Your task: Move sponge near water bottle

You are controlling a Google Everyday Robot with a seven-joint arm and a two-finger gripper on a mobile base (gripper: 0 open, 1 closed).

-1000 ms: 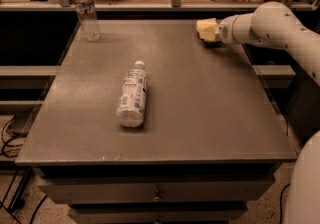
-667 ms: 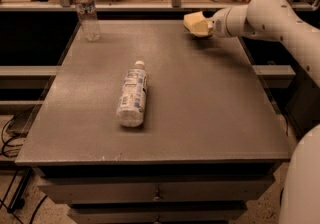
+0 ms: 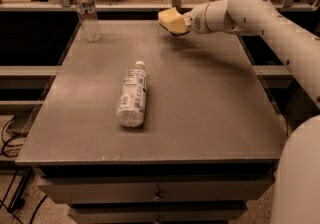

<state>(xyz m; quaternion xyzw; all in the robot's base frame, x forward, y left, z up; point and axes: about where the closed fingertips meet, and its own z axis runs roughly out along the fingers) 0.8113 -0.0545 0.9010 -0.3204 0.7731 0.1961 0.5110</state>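
Clasping one sponge (image 3: 171,19) rear-centre, one tool (image 3: 183,26); one water bottle (image 3: 86,11), another bottle (image 3: 133,97).

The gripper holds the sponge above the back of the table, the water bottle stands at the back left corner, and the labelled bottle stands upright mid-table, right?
Not quite: the camera view shows the labelled bottle lying on its side on the table, not upright. The gripper does hold the sponge above the back, and the water bottle stands back left.
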